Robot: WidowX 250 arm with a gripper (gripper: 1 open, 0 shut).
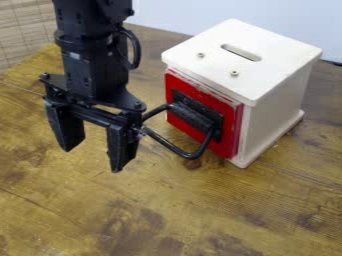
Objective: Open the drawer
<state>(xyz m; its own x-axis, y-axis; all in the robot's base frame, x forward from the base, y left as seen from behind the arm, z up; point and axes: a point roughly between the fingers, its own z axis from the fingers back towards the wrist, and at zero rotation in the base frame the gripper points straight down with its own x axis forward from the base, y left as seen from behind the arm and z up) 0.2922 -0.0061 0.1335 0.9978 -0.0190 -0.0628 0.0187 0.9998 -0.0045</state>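
Nearest, the gripper (91, 135) points straight down above the table (160, 215), fingers spread and empty, just left of the drawer (203, 113) and its handle (174, 135).

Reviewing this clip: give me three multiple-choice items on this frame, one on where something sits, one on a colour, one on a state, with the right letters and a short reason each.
1. Where is the hand relative to the looped wire handle?
A. to the handle's left in the picture
B. above the white casing
C. behind the casing

2. What colour is the drawer front panel?
A. blue
B. red
C. green

3. How do the hand's fingers stand?
A. shut on the handle
B. shut on nothing
C. open, spread apart

Answers:
1 A, the hand hangs left of the loop, the right finger close beside it.
2 B, the panel under the white casing is red.
3 C, a clear gap shows between the fingers.
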